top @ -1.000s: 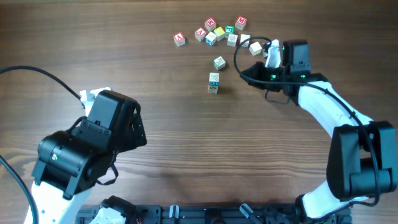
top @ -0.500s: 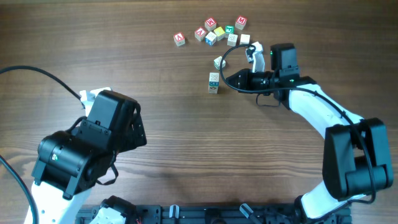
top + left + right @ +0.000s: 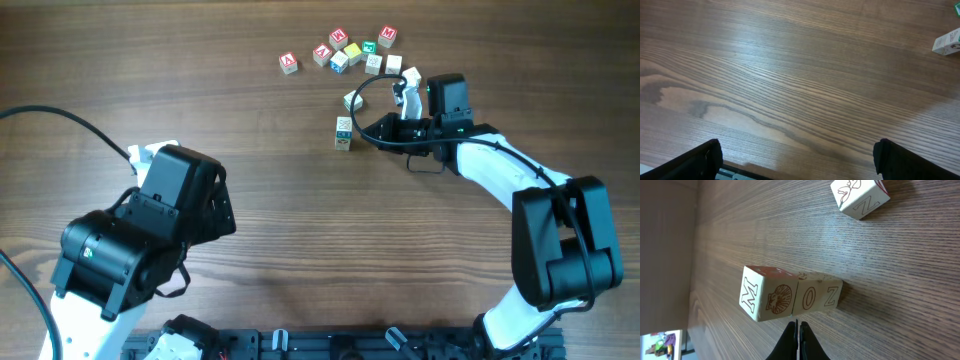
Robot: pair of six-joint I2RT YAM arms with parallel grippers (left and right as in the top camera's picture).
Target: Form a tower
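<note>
The tower (image 3: 790, 297) of small pale wooden letter cubes stood three high in my right wrist view. An M-marked cube sat on one lettered O, which sat on one lettered Z, their edges roughly flush. From overhead the tower (image 3: 343, 133) was on the brown wood-grain table (image 3: 250, 250), a little below the scatter of loose letter cubes (image 3: 345, 52). That steep angle made its height hard to read, so three is my best count.

My right gripper (image 3: 796, 339) was pinched fully together with nothing between its fingers. Its tips pointed at the tower's upper part from just beside it, apparently without touching. A single pale cube with a Z face (image 3: 859, 196) lay near the tower on the far side. My left gripper (image 3: 797, 155) was spread wide and empty over bare table, well apart from all this.

I judged the job only begun. A base and two cubes were up, and most of the cubes lay unstacked. Next I would need to open and fetch another cube without nudging the narrow stack.
</note>
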